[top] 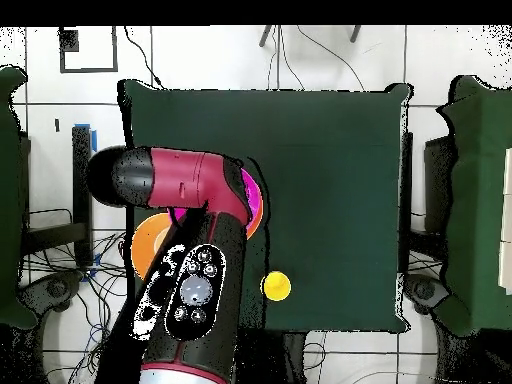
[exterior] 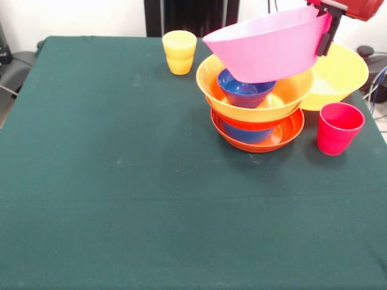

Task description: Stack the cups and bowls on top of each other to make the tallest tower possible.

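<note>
My gripper is shut on the right rim of the large translucent pink bowl and holds it tilted, its base just over the tower. The tower has a shallow red-orange bowl lowest with a blue bowl in it. Above sits a wide orange bowl holding a second blue bowl. A large yellow bowl stands behind to the right. In front of it stands the red-pink cup, and the yellow cup stands to the left. In the overhead view the arm hides the gripper. Only a sliver of the pink bowl, part of an orange-looking bowl and the yellow cup show.
A dark green cloth covers the table. The tower and loose pieces crowd the far right part, near the right edge. Cables lie on the floor past that edge.
</note>
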